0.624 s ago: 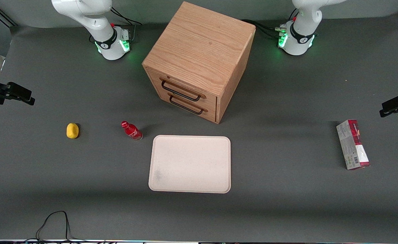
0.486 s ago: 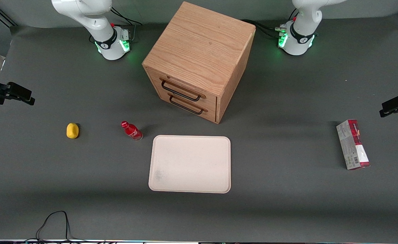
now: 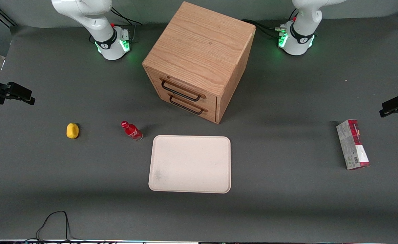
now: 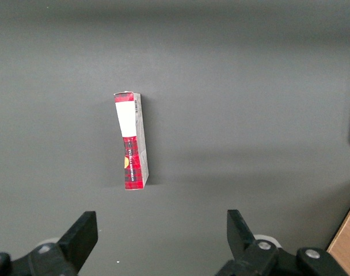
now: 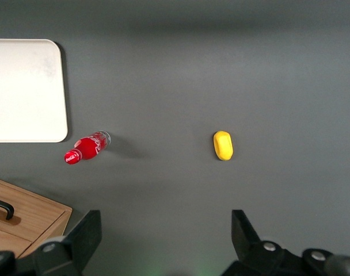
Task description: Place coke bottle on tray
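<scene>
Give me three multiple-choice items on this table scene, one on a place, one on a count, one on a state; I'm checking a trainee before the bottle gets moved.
1. Where is the coke bottle?
A. on the table beside the tray
B. on the tray
C. on top of the wooden cabinet

2. How many drawer handles show on the cabinet's front?
A. one
B. two
C. three

3. What is the state of the right arm's claw?
A. shut on the bottle
B. shut on the lemon
C. open and holding nothing, above the table

Answers:
1 A: the bottle lies on the grey table just off the tray's corner, and the tray is bare.
2 B: two dark handles, one above the other.
3 C: in the right wrist view both fingers stand wide apart, high over bottle and lemon.
</scene>
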`<state>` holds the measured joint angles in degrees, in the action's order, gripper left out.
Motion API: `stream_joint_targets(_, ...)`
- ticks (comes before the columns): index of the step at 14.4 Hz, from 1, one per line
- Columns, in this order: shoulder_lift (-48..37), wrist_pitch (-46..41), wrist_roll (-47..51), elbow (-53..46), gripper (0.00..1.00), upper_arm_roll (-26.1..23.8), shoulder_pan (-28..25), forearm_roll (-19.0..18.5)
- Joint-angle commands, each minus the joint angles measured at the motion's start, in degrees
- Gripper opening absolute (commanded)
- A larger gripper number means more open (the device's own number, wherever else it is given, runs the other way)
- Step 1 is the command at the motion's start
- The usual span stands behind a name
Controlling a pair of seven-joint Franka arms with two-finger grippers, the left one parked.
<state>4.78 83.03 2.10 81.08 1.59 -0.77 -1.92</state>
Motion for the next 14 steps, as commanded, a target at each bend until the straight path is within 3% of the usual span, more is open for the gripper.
stream_joint_targets(1,-0.7,-0.3,-1.3,0.7,1.00,0.3,-0.3,-0.3)
stream_joint_targets(5,-1.1,-0.3,-0.5,1.5,1.00,0.3,-0.4,0.2)
stream_joint_targets(9,-3.9,0.5,-0.3,4.9,1.00,-0.2,-1.2,3.2)
stream_joint_targets(14,-7.2,2.2,6.4,9.6,1.00,-0.1,-11.7,3.2)
